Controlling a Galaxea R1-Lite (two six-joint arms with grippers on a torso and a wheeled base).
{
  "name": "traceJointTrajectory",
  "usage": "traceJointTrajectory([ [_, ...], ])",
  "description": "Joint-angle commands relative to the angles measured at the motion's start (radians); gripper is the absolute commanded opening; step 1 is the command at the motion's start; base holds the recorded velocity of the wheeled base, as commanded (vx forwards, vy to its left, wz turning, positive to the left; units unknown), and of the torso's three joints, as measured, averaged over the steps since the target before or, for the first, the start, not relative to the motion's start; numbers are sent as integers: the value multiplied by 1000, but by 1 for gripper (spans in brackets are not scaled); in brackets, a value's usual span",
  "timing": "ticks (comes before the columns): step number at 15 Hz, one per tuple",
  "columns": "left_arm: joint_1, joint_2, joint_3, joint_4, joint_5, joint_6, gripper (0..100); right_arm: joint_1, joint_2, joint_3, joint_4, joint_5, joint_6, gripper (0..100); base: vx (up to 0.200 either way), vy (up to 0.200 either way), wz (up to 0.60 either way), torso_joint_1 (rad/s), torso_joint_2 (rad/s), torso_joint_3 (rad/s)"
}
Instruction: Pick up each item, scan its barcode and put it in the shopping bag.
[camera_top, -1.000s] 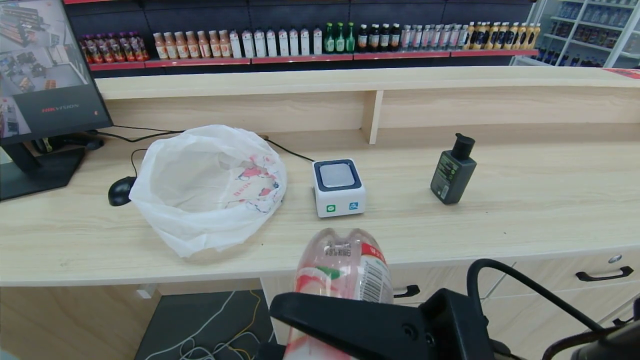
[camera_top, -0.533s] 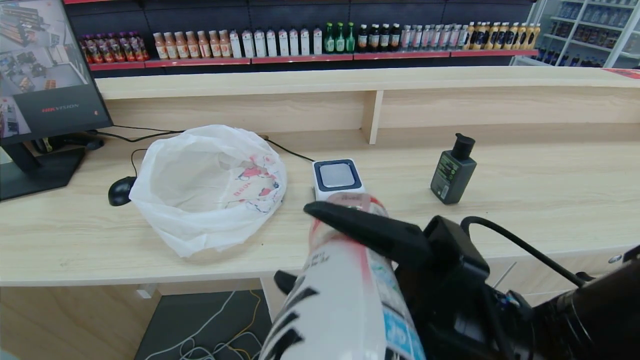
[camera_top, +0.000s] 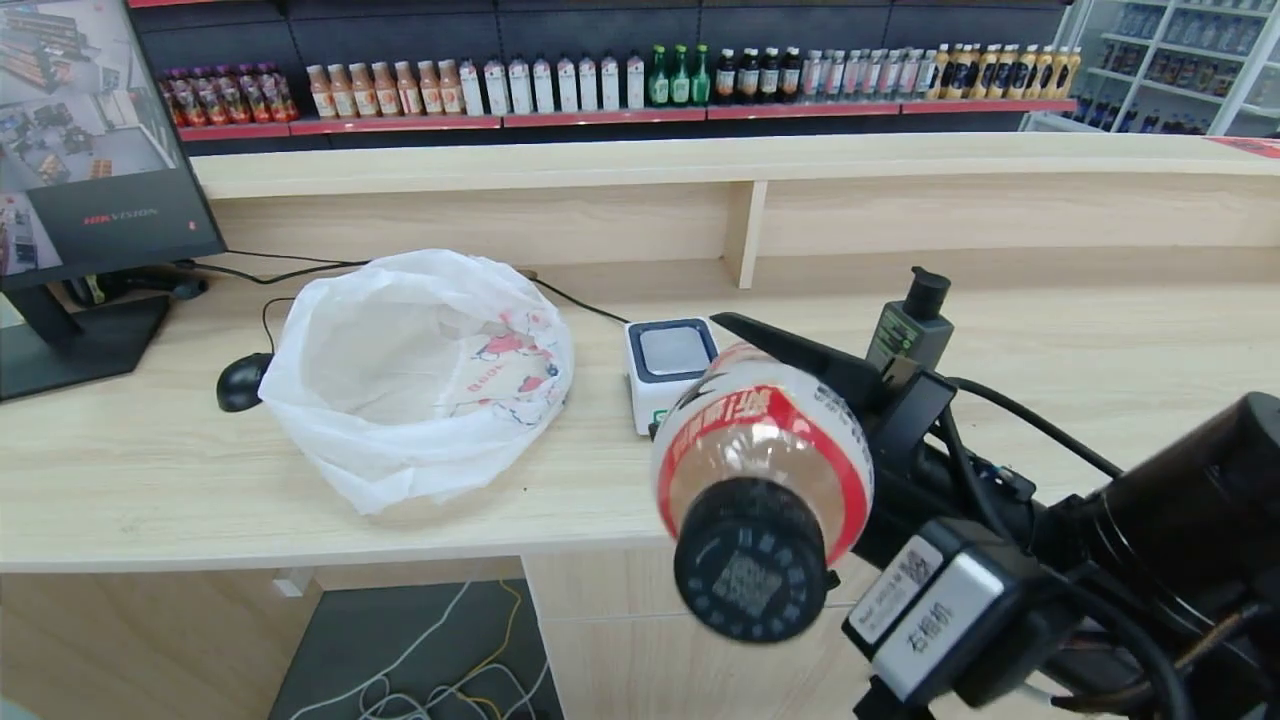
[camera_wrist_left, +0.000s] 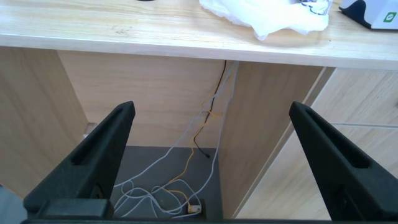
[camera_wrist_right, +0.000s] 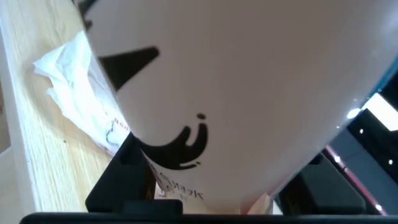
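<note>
My right gripper is shut on a clear drink bottle with a red and white label. It holds the bottle in the air just in front and to the right of the white barcode scanner, black cap towards the head camera. The bottle's label sits close against the right wrist view. The white plastic shopping bag lies open left of the scanner. A dark pump bottle stands behind the right gripper, partly hidden. My left gripper is held open in front of the counter.
A black mouse and a monitor sit at the counter's left end. A raised wooden shelf runs along the back. Below the counter, cables lie on the floor and drawers with black handles are at the right.
The right gripper has moved the bottle to the right, and turned it so the cap now faces the head camera. It now hides part of the scanner.
</note>
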Motion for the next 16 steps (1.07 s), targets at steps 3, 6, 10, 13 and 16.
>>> traceJointTrajectory([
  [3,1,0,0,0,0,-1,100,-44,60,-10,0,-24,161,0,0,0,0,0,0,0],
  [6,1,0,0,0,0,-1,100,-44,63,-4,0,-193,262,0,0,0,0,0,0,0],
  [10,1,0,0,0,0,-1,100,5,54,-81,0,-320,446,0,0,0,0,0,0,0],
  [13,1,0,0,0,0,-1,100,28,27,-97,0,-307,557,0,0,0,0,0,0,0],
  [16,1,0,0,0,0,-1,100,65,13,-91,8,-323,581,0,0,0,0,0,0,0],
])
